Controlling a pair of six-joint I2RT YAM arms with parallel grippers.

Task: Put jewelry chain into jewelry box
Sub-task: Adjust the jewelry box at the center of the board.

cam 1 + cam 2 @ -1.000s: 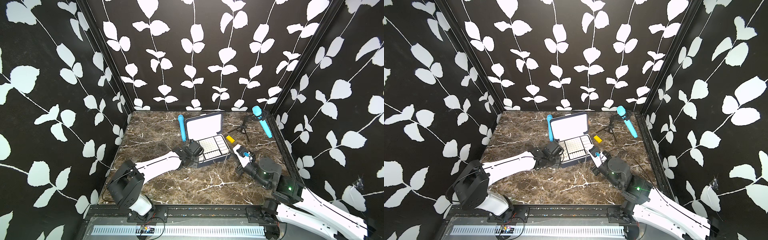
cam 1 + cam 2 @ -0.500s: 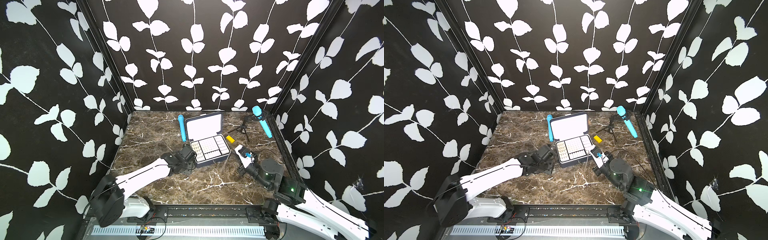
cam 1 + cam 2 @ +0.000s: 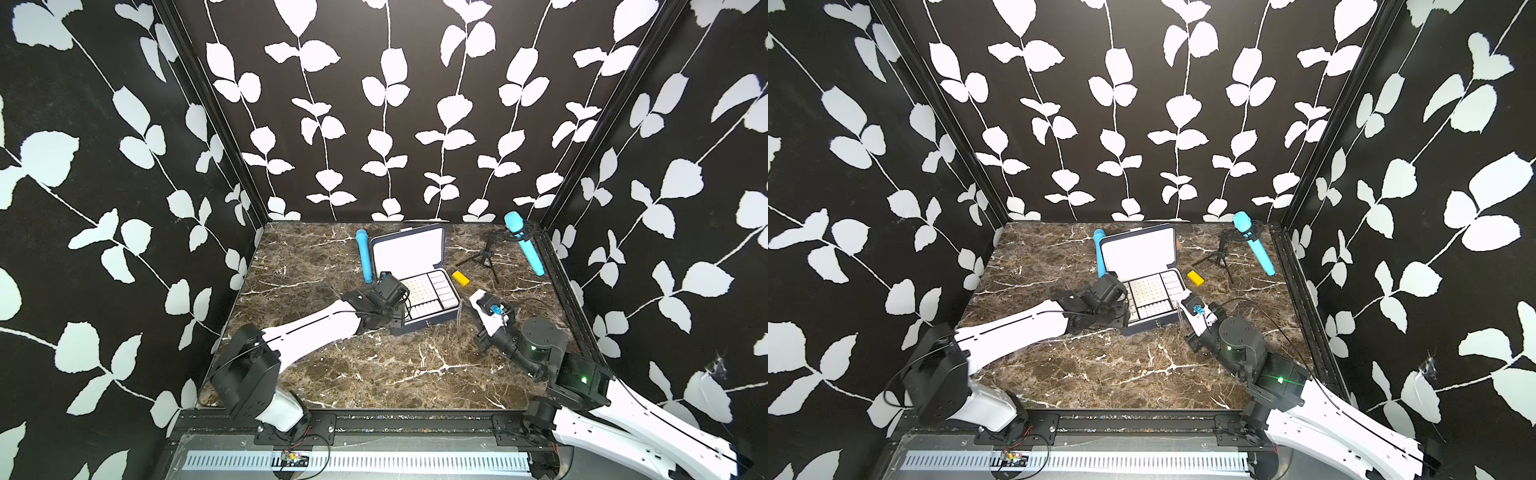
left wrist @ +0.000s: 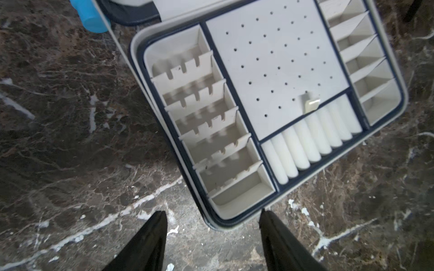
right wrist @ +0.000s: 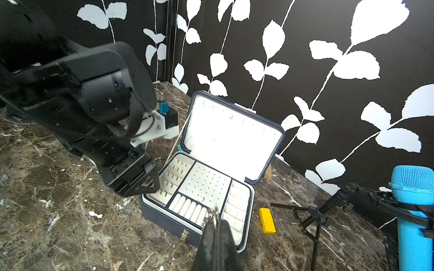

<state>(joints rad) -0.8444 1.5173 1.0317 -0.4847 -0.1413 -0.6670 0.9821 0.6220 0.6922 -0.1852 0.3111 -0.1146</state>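
The jewelry box stands open mid-table in both top views, its white-lined lid upright and its white compartmented tray showing. My left gripper is open, with the box's near left corner between its black fingers, holding nothing. My right gripper is shut on the top of the jewelry chain. The silvery chain hangs straight down beside the box's front right corner, also visible in a top view as the chain. A small clasp sits on the box's front wall.
A blue microphone lies along the box's left side. A second blue microphone rests on a black tripod at the back right. A small yellow block lies right of the box. Patterned walls enclose the marble table.
My left gripper has opened; the arm drew back from the box, then came forward again to its front left corner. The right gripper with the chain has stayed put.
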